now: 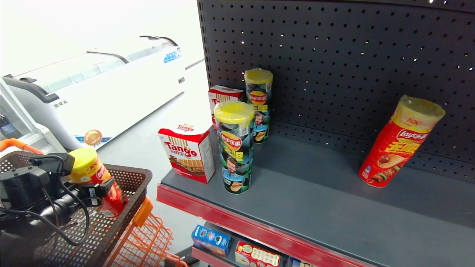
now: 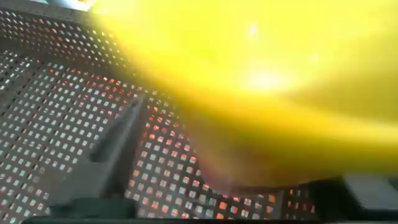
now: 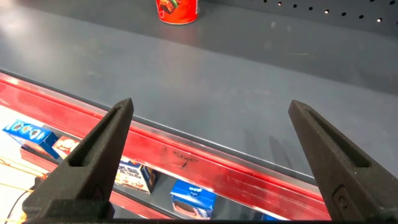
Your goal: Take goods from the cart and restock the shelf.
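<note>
My left gripper is closing on a red chips can with a yellow lid, tilted at the brown cart basket. In the left wrist view the yellow lid sits close to the camera, with one finger beside it over the basket mesh. My right gripper is open and holds nothing, hovering in front of the grey shelf board and its red front edge. Another red chips can leans against the pegboard at the shelf's right.
Two dark chips cans and two wafer boxes stand at the shelf's left end. The shelf's middle is bare. Small boxes lie on the lower shelf. A white chest freezer stands behind the orange cart frame.
</note>
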Robot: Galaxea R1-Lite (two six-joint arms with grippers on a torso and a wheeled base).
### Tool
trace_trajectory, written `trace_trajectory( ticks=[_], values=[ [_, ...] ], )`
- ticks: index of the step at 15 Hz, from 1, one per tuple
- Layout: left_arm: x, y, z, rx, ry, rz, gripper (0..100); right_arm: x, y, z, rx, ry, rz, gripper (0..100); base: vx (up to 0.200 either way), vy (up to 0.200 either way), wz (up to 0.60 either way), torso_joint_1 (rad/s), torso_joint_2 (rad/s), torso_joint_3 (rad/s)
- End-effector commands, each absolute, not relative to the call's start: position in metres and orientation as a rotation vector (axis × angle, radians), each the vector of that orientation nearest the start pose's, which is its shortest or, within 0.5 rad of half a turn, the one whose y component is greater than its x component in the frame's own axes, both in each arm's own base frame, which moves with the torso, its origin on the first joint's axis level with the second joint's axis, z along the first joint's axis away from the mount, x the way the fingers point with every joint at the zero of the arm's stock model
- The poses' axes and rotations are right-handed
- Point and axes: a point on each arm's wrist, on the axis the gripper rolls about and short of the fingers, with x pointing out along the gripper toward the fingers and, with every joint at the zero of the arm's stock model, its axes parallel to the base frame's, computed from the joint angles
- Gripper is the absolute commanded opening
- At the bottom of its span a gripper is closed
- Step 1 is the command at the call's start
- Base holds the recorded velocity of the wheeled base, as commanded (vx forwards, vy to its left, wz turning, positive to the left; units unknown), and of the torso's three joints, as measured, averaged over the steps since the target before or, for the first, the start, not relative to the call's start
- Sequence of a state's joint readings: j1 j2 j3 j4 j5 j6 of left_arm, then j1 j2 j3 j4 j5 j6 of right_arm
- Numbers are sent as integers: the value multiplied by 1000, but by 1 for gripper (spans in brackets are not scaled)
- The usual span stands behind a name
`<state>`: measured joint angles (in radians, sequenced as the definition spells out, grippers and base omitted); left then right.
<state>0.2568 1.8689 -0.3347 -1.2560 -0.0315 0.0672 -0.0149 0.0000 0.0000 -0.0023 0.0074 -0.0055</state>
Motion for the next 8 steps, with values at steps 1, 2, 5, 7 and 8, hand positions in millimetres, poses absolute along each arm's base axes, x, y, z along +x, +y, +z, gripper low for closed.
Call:
trace_trajectory(
  ticks=[1,2,5,7,8],
  values=[
    [267,69,83,27,292,212,0,-23,1,76,-6,0,-8,100,0,0,0,0,0,0],
    [267,69,83,29,291,211,0,-23,1,76,-6,-2,-8,100,0,0,0,0,0,0],
    [267,70,82,38,294,219,0,-23,1,76,-5,-2,-8,100,0,0,0,0,0,0],
    [266,69,86,37,281,218,0,-23,1,76,-6,-2,-8,100,0,0,0,0,0,0],
    [262,68,95,36,253,217,0,-23,1,76,-6,0,-8,100,0,0,0,0,0,0]
  ],
)
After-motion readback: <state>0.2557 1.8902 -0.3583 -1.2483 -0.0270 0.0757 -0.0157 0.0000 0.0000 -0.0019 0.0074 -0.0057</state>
